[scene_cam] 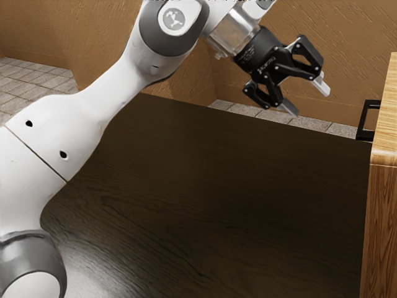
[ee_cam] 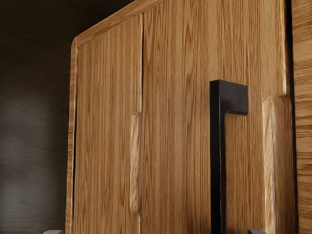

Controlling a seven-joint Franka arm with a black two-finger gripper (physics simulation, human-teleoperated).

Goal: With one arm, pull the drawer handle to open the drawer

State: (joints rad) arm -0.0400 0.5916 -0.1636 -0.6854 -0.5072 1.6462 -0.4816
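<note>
gripper [scene_cam: 308, 99] above table [scene_cam: 217, 205] | handle [ee_cam: 218, 170] on cabinet [scene_cam: 381, 205] front | cabinet at exterior view's right

Raised end effector [scene_cam: 307, 99] open, seemingly angled downward

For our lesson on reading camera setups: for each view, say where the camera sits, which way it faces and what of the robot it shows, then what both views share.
Exterior view: beside the arm, above the dark wooden table, facing across it toward the brown wall, the light wooden cabinet at the right edge; shows the white arm and open black fingers.
Wrist view: on the hand, facing the cabinet front close up; two grey tips, likely fingertips.
Shared: the black bar handle, cabinet and table.
</note>
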